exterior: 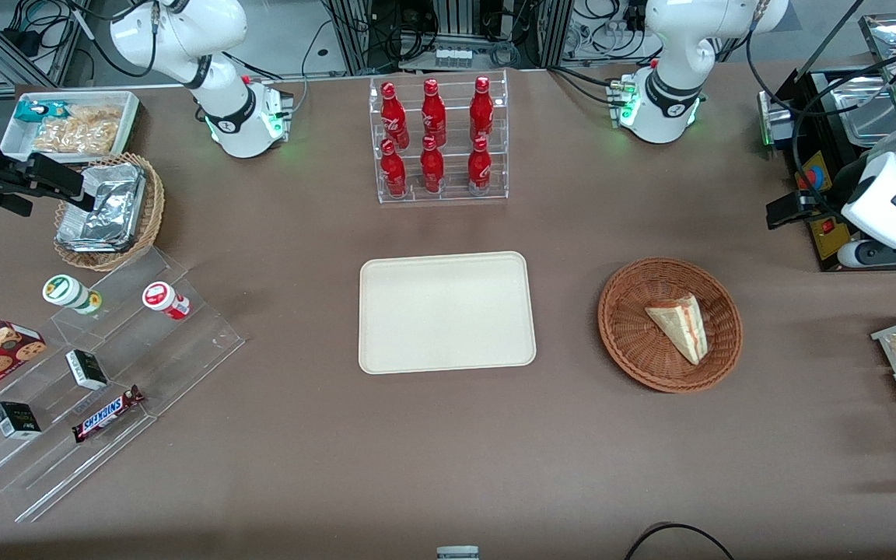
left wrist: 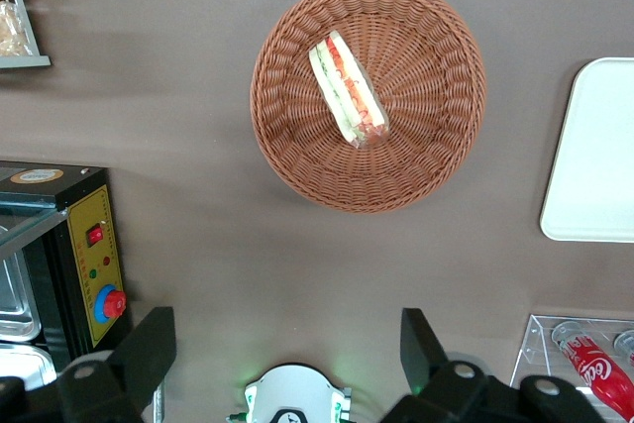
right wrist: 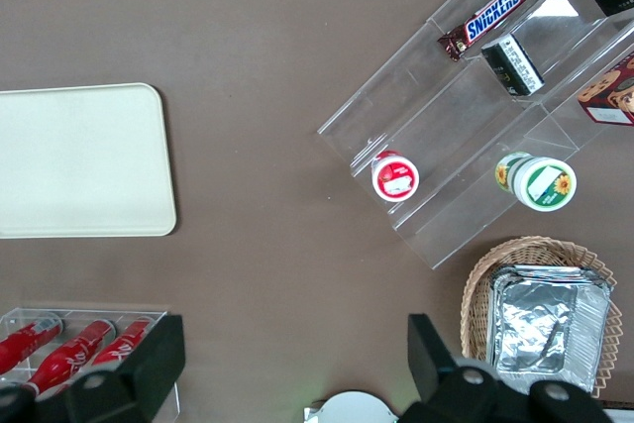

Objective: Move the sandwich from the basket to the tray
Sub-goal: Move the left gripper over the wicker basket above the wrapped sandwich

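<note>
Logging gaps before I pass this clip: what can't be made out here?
- Claw, open, above the table farther from the front camera than the basket: partly hidden in the front view, its arm covers part of it.
- Sandwich underside: against the basket.
- Tray: cut by the wrist view's edge.

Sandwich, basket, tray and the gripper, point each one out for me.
sandwich (exterior: 680,325): front view, top bread face.
basket (exterior: 625,311): front view, woven wall.
tray (exterior: 446,311): front view, bare middle.
gripper (left wrist: 287,359): left wrist view, midway between open fingers, above the table.
</note>
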{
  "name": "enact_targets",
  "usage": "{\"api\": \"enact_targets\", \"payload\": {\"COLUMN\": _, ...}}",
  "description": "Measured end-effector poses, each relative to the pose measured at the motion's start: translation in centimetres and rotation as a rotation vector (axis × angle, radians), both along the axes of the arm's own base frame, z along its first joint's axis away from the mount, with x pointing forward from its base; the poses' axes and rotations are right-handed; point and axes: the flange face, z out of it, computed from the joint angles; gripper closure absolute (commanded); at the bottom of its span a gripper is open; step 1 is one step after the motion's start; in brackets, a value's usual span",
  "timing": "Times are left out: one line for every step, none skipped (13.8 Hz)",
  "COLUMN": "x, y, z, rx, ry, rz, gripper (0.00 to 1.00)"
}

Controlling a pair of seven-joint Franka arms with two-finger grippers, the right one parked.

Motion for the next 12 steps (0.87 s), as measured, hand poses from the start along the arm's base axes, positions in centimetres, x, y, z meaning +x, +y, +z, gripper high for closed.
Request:
{"api": "enact_targets", "payload": {"x": 0.0, "y": 0.0, "z": 0.0, "rx": 0.0, "ry": 0.0, "rz": 0.0, "gripper": 0.0}}
{"api": "enact_targets", "payload": {"x": 0.0, "y": -0.1, "z": -0.1, "rx": 0.0, "ry": -0.001, "rz": -0.001, "gripper": 0.0}}
{"api": "enact_targets", "payload": {"x": 0.1, "y": -0.2, "z": -0.2, "rx": 0.0, "ry": 0.001, "rz": -0.004, "gripper": 0.0}}
{"api": "enact_targets", "payload": {"x": 0.1, "y": -0.4, "z": -0.6, "rx": 0.001, "ry": 0.006, "rz": -0.009, "gripper": 0.0}}
{"api": "enact_targets", "payload": {"x": 0.3, "y": -0.8, "z": -1.2, "rx": 0.003, "ry": 0.011, "rz": -0.016, "gripper": 0.0}}
{"api": "enact_targets", "payload": {"x": 0.4, "y": -1.2, "z": -2.1, "rx": 0.01, "ry": 0.018, "rz": -0.026, "gripper": 0.0}}
{"api": "enact_targets", "payload": {"x": 0.6, "y": -1.7, "z": -3.3, "rx": 0.02, "ry": 0.02, "rz": -0.038, "gripper": 0.0}}
{"api": "enact_targets", "payload": {"x": 0.8, "y": -2.3, "z": -4.7, "rx": 0.029, "ry": 0.018, "rz": -0.052, "gripper": 0.0}}
{"api": "enact_targets", "payload": {"x": 0.9, "y": -2.9, "z": -6.1, "rx": 0.035, "ry": 0.019, "rz": -0.061, "gripper": 0.0}}
{"api": "enact_targets", "payload": {"x": 1.0, "y": -3.3, "z": -7.5, "rx": 0.037, "ry": 0.015, "rz": -0.066, "gripper": 0.0}}
{"api": "enact_targets", "payload": {"x": 1.0, "y": -3.4, "z": -8.9, "rx": 0.037, "ry": 0.007, "rz": -0.071, "gripper": 0.0}}
{"api": "enact_targets", "payload": {"x": 1.0, "y": -3.5, "z": -10.3, "rx": 0.036, "ry": 0.0, "rz": -0.073, "gripper": 0.0}}
